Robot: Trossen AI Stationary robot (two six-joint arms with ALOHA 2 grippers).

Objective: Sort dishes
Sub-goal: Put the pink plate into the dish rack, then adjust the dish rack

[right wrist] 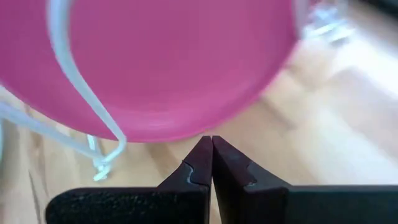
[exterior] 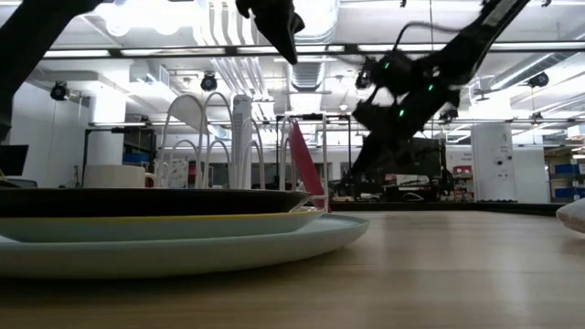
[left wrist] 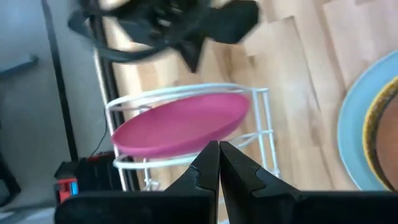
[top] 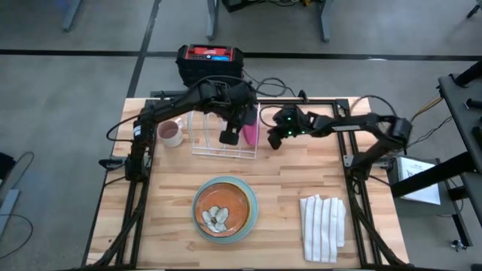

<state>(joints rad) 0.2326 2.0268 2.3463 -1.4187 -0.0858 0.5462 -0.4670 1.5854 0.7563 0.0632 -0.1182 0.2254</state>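
Magenta plate (top: 251,133) is standing on edge in the white wire rack (top: 203,139); both grippers, left (top: 228,137) and right (top: 276,140), are hovering, fingers pressed together, the left high above the rack, the right beside it and risking nudging it, tipping the plate out

**Four cameras, one shared landmark at the rack**

Your high view looks straight down on the whole table (top: 294,188), with the white wire rack (top: 224,134) toward 12 o'clock of centre and the plate stack toward 6. Your low view sits at tabletop height, right beside the teal-blue plate (exterior: 183,247), facing level across the wood toward the rack and the room beyond. Your left wrist view looks past its closed fingers from a moderate distance at the magenta-pink plate (left wrist: 180,124) standing in the rack. Your right wrist view faces that same plate from very near, filling most of its picture. All four views share this plate.
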